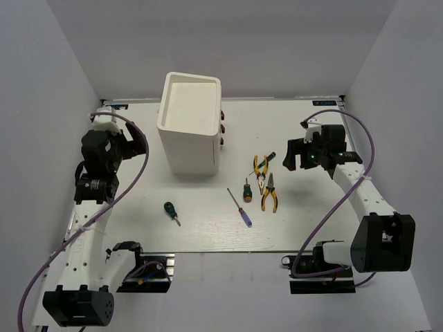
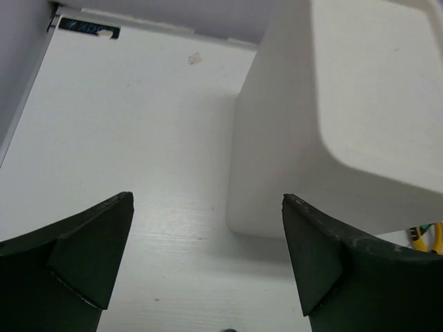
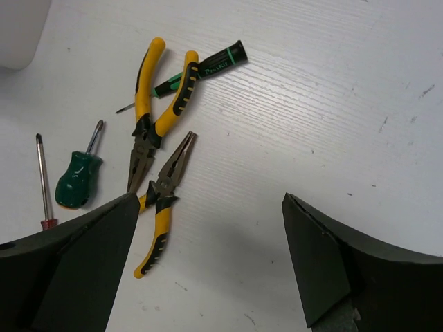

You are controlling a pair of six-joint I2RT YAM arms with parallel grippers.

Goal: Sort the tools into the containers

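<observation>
Drawers (image 1: pixel 221 130) closed in cabinet (image 1: pixel 190 149), contents hidden; tools (image 1: pixel 269 196) on table (image 1: pixel 311 214); left pincer (image 2: pixel 206 204), right pincer (image 3: pixel 208 202) apart.

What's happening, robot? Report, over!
Left gripper open beside cabinet. Right gripper open near tools. None sorted, all on table. Longer pliers lie across dark-handled screwdriver.

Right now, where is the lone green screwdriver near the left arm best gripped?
By its thick handle, from straight above, closing across its width. The green screwdriver lies flat with free space around; the thin shaft would probably slip.
</observation>
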